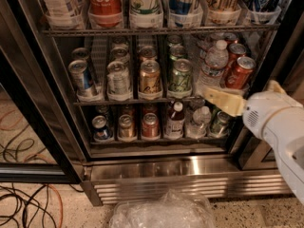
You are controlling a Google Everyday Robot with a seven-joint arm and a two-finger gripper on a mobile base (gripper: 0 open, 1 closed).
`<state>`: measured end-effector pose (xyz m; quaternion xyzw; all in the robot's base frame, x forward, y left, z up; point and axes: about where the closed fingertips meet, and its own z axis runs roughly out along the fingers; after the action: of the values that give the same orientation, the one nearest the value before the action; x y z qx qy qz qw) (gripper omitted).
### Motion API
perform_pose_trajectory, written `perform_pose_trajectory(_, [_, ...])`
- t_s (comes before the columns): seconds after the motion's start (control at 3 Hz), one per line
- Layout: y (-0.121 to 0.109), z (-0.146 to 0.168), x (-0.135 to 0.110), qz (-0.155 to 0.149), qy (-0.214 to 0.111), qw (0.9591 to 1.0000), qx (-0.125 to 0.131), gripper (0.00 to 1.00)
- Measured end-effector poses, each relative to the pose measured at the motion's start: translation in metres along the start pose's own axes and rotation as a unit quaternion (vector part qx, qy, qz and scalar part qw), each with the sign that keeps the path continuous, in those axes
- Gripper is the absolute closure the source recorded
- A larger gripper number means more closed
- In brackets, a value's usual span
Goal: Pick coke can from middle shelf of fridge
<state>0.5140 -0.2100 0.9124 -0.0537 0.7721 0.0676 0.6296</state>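
Claw (208,97) hovers just below the coke can (240,72), at the middle shelf (99,101); wide open.

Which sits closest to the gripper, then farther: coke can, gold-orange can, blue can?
The gripper is at lower right, before the middle shelf.
1. coke can, just above it, right end.
2. gold-orange can, shelf centre.
3. blue can, far left.

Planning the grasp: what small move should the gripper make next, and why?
Probably line up with the can, jaws still open: the gripper hangs at the middle shelf's front edge, below the red coke can, its fingers either side of it.
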Motion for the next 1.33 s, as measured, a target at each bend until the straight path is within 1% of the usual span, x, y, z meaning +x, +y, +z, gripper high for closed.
perform_pose_trajectory(0.33, [-0.058,-0.017,0.038,0.021,-0.010,0.9969,0.075,0.00])
perform_pose_trajectory(0.67, [-0.046,-0.028,0.101,0.066,-0.011,0.9928,0.099,0.00])
perform_pose_trajectory(1.0, [-0.025,-0.021,0.103,0.068,-0.032,0.9930,0.091,0.00])
perform_pose_trajectory(1.33, [-0.023,-0.021,0.103,0.069,-0.032,0.9930,0.091,0.00])
